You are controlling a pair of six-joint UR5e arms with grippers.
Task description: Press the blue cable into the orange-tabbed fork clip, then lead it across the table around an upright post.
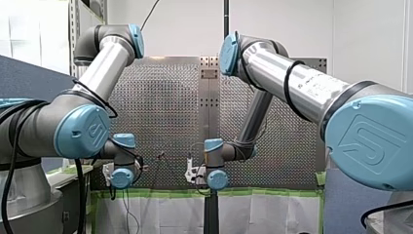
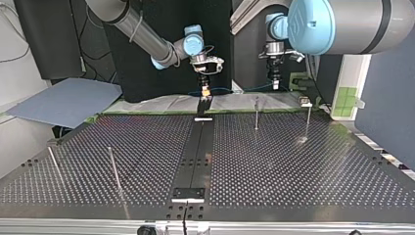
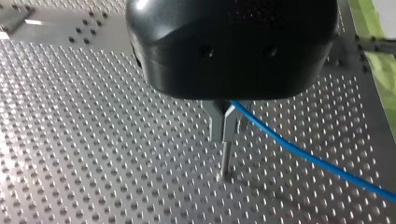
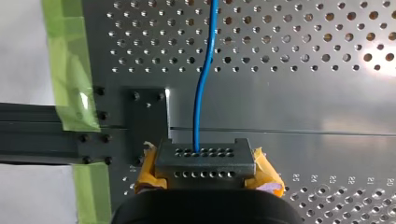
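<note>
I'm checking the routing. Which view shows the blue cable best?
The right wrist view: the blue cable runs clear over the table to a holed grey block. The left wrist view shows a stretch leaving my left gripper; the top view only a faint line; the front view none I can tell.

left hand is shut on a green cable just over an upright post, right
Not quite: the cable is blue, not green. The left wrist view shows my left hand shut on the blue cable just over an upright post.
</note>
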